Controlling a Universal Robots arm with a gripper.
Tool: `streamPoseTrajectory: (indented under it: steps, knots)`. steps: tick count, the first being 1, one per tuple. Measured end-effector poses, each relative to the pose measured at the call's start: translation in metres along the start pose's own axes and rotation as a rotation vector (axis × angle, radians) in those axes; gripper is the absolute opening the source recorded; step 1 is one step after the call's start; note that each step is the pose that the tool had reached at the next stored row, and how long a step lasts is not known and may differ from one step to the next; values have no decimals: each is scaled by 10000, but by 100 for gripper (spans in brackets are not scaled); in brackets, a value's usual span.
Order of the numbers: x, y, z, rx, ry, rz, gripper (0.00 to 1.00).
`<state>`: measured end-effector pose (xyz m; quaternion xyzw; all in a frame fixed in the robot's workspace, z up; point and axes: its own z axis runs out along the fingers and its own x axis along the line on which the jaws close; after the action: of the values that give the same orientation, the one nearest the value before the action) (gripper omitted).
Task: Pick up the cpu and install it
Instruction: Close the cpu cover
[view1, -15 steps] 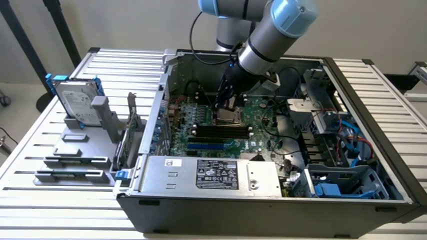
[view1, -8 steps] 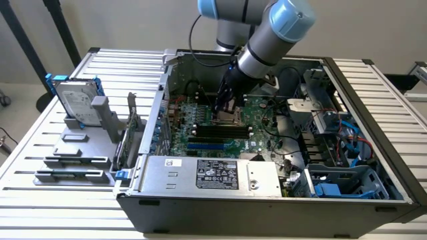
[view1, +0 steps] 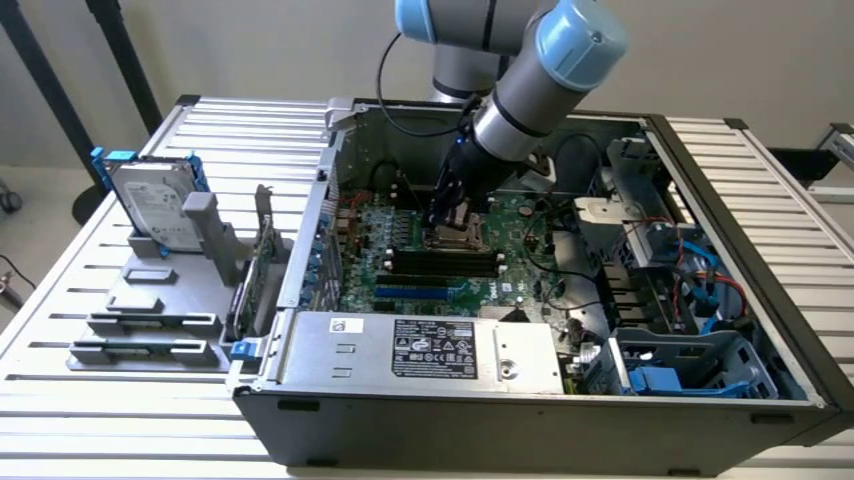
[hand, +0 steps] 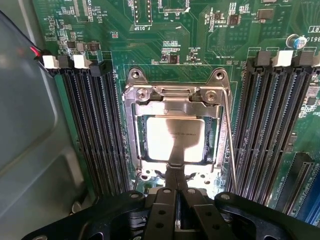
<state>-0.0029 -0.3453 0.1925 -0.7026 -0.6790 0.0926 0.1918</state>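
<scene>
The cpu (hand: 165, 131), a small square chip with a shiny silver top, lies flat inside the metal socket frame (hand: 134, 131) on the green motherboard (hand: 150, 40). My gripper (hand: 175, 172) is shut, its two black fingers pressed together into one narrow tip. That tip sits at the cpu's near edge, and its dark reflection shows on the chip's top. I cannot tell whether it touches the chip. In the exterior view my gripper (view1: 445, 215) reaches down into the open computer case, right above the socket (view1: 463, 240) in the middle of the board.
Long black memory slots (hand: 95, 130) (hand: 265, 125) flank the socket on both sides, and a thin wire lever (hand: 231, 150) runs along the frame. In the case are a power supply (view1: 427, 345) and drive cages (view1: 667, 250). A hard drive with blue brackets (view1: 150, 200) stands on a grey rack at the exterior view's left.
</scene>
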Motion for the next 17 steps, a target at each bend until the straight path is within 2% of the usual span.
streamPoseTrajectory:
  steps: [5, 9, 13, 17]
  knots:
    - [0, -5, 3, -6, 9, -4, 11]
    - [2, -49, -85, 14, 44, -10, 11]
    - [-25, -123, -130, 36, 86, -26, 11]
    - [-53, -238, -139, 37, 108, -36, 11]
